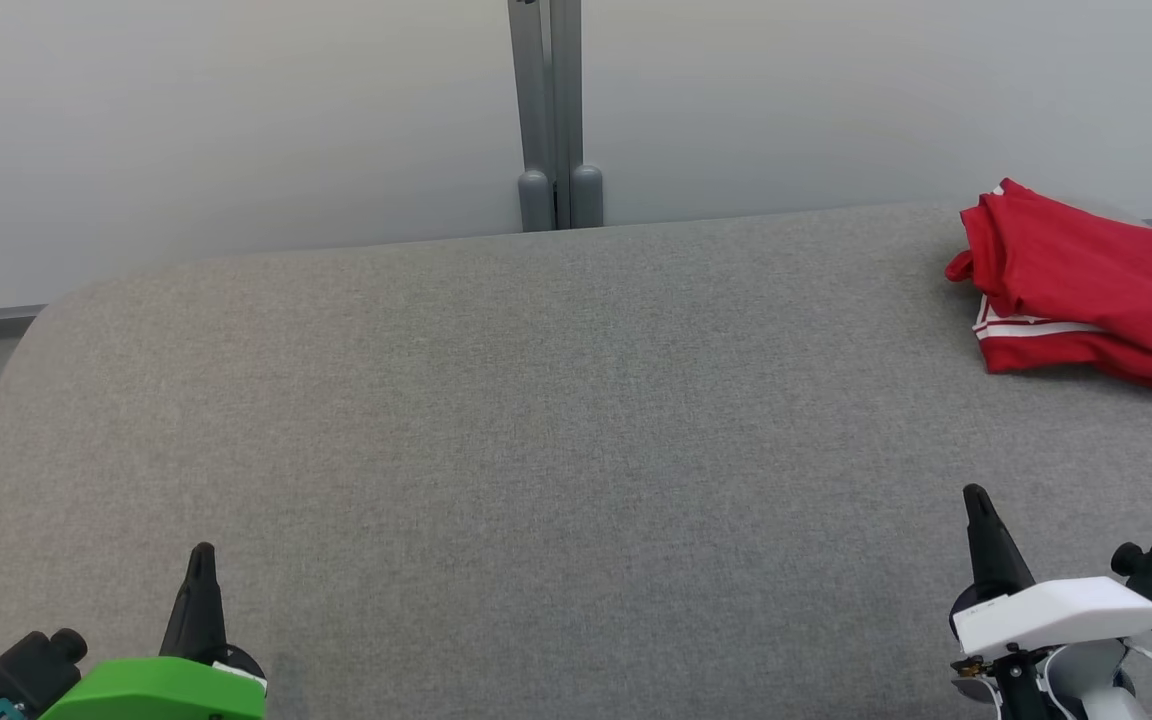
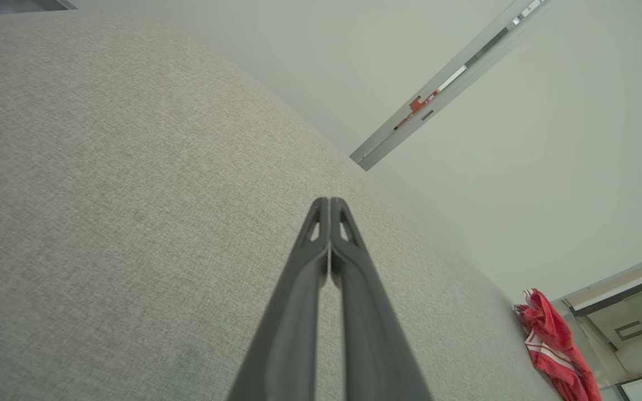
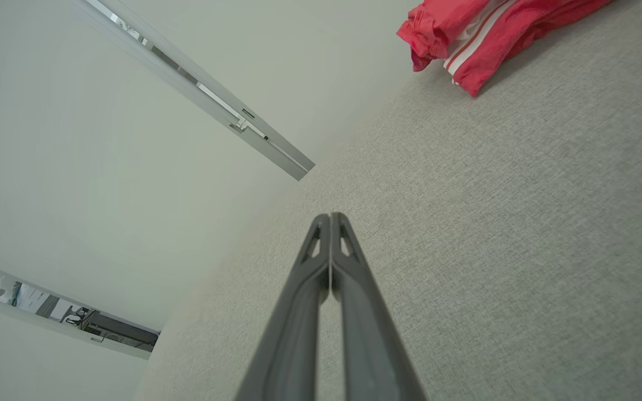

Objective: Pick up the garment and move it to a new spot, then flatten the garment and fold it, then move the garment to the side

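Observation:
The garment is red with white stripes and lies folded in a compact stack at the far right of the grey fabric surface. It also appears at the lower right of the left wrist view and at the top of the right wrist view. My left gripper sits at the lower left, shut and holding nothing, its fingers pressed together. My right gripper rests at the lower right, well in front of the garment, also shut and bare, with its fingers touching.
A grey metal post stands against the pale wall behind the surface's far edge. The surface's rounded left corner drops toward the floor. The garment lies close to the right edge.

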{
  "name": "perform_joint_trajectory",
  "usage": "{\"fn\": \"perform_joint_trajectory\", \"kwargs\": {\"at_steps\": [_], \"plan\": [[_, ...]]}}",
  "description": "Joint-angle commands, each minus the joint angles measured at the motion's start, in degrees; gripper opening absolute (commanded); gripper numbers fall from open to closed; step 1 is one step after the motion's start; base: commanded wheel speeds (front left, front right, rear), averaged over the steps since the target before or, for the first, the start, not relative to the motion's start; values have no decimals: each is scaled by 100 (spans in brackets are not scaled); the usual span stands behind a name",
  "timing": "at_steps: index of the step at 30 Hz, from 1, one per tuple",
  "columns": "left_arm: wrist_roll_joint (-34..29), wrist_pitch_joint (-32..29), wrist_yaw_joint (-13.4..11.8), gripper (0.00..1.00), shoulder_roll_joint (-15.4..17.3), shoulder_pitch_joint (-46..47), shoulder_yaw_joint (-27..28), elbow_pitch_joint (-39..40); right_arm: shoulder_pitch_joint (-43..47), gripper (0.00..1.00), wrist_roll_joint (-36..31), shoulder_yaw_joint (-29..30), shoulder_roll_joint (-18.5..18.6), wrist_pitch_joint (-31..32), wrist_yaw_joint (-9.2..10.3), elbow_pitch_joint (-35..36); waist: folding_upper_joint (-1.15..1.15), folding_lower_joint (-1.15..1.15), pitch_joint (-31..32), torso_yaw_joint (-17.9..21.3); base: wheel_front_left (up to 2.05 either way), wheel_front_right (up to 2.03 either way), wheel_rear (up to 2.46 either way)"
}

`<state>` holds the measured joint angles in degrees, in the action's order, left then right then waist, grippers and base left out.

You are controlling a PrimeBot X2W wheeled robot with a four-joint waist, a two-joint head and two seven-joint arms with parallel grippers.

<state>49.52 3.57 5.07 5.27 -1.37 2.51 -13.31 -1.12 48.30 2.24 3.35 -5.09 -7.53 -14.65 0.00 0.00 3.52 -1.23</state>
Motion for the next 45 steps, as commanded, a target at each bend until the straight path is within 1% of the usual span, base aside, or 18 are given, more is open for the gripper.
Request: {"fn": "perform_joint_trajectory", "kwargs": {"at_steps": [1, 20, 45], "plan": [[182, -39, 42, 0, 19, 192, 51, 52, -167, 0, 197, 31, 16, 42, 2, 85, 0, 0, -7, 2, 0, 0, 0], [1410, -333, 104, 0, -56, 381, 161, 16, -284, 0, 1455, 157, -2, 380, 3, 86, 0, 0, -90, 30, 0, 0, 0], [2715, -650, 172, 0, -144, 571, 275, -27, -411, 0, 2792, 286, -19, 742, 4, 85, 0, 0, -197, 66, 0, 0, 0]]}}
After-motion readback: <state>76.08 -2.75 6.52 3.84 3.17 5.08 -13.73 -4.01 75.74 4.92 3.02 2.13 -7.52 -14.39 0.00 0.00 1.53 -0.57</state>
